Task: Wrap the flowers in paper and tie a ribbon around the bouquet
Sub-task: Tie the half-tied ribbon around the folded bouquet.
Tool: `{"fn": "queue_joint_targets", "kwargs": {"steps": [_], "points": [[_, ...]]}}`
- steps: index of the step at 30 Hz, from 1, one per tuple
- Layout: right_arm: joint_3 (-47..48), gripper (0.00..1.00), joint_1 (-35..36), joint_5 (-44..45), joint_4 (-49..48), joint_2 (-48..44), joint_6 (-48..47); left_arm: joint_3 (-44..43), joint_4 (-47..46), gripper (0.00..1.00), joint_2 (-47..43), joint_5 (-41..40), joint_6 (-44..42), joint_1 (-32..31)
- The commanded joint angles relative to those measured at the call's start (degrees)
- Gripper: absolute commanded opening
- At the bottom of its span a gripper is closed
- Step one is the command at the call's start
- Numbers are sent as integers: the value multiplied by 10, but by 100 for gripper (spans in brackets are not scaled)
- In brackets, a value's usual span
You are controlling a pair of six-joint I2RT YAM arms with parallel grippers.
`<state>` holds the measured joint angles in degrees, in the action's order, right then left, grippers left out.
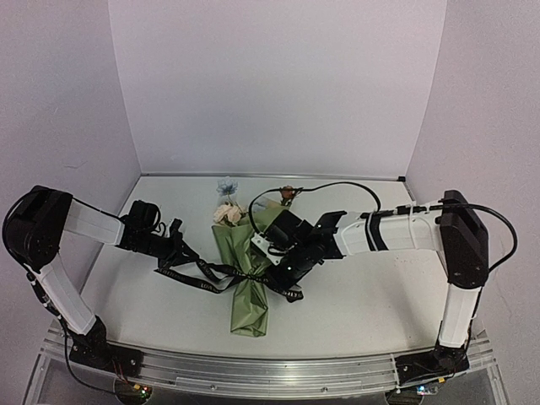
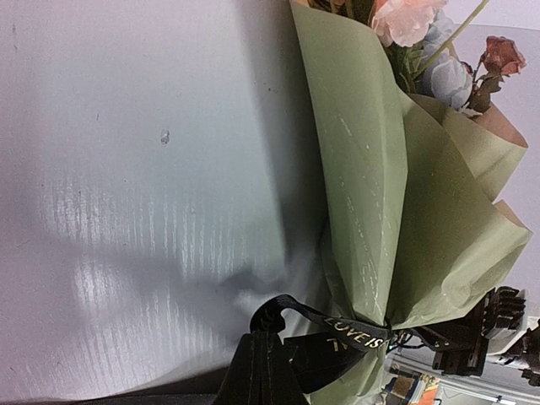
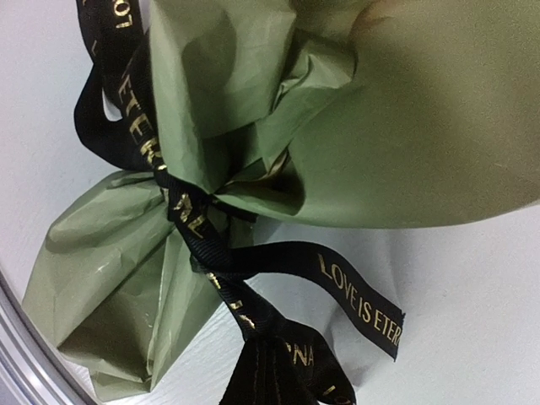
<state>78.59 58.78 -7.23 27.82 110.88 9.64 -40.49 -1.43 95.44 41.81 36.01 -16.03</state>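
The left gripper [image 1: 175, 246] and the right gripper [image 1: 285, 272] are hard to make out in their own wrist views. At the bottom edge of each picture there is only a dark bunch, cut off by the frame, and the black ribbon [image 3: 359, 299] runs into it. From above, the left gripper is closed and a strand of ribbon leads straight from its tip to the bouquet [image 1: 250, 291]. The right gripper is closed too, low over the waist of the bouquet, with ribbon ends at its tip. Both seem to pinch the ribbon, though the contact itself is not clear. In the top view the right arm covers a part of the bouquet's wide end. The bouquet lies flat on the table [image 1: 371, 295], about midway between the two arms, with its narrow end toward the near edge and its flowers [image 2: 405, 21] toward the back wall. The paper [image 2: 363, 186] is olive green and crinkled, and a tan reverse shows at the upper folds. It is gathered tight at the waist, where the ribbon goes around it. Gold letters on the ribbon read "LOVE IS ETER"; the rest is cut off. Whether the ribbon is knotted I cannot tell. A pink, a pale blue and a rust bloom show, partly cut by the frame in the left wrist view.
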Motion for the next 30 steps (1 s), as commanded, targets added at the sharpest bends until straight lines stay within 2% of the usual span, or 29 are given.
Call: {"fn": "queue_joint_targets", "kwargs": {"steps": [1, 15, 30], "points": [[-22, 0, -2, 68, -3, -50, 25, -15, 10, 0, -5, -21, -1, 1], [-103, 0, -3, 155, -37, -112, 97, -8, 11, 0, 4, -37, 7, 14], [-175, 0, -11, 183, -39, -164, 119, 0, 11, 0, 1, -42, 5, 28]]}}
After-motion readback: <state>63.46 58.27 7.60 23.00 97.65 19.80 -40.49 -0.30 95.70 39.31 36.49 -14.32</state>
